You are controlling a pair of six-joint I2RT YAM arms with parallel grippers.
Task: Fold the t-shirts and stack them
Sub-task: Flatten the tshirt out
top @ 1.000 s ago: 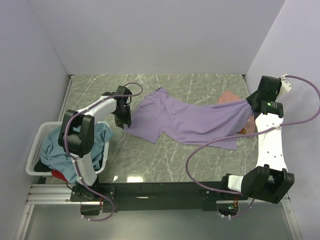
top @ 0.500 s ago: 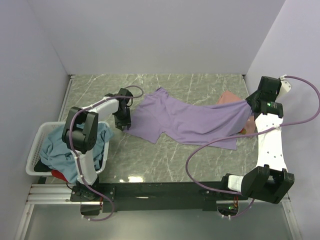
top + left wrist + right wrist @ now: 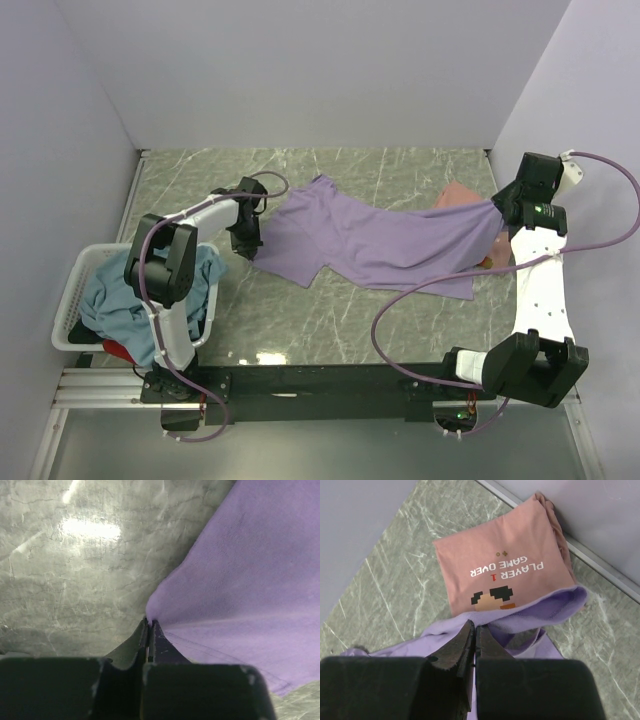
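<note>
At the near left edge of the table point(image 3: 300, 330): white slatted basket point(image 3: 70, 290). It holds a crumpled teal shirt point(image 3: 105, 300) that spills over the right rim. A bit of red shirt point(image 3: 117, 350) shows at the basket's near corner, beneath the teal one.

Mid-table: purple shirt point(image 3: 370, 240), spread crosswise and wrinkled. Its left part lies flat on the marble; its right end is drawn up off the surface.

At the purple shirt's left corner: left tool point(image 3: 150, 625), clenched, fingers pressed together, down at table level. It pinches the cloth's corner at the very tips.

At the far right: right tool point(image 3: 474, 630), clenched on the purple shirt's right edge. Cloth bunches on both sides of the fingers.

Just beyond the right tool, by the foot of the right wall: pink shirt point(image 3: 500, 555), folded flat, print up. The print has white letters "PLAYER 1 GAME OVER" and a small pixel figure. The purple shirt's hem overlaps its near edge.
</note>
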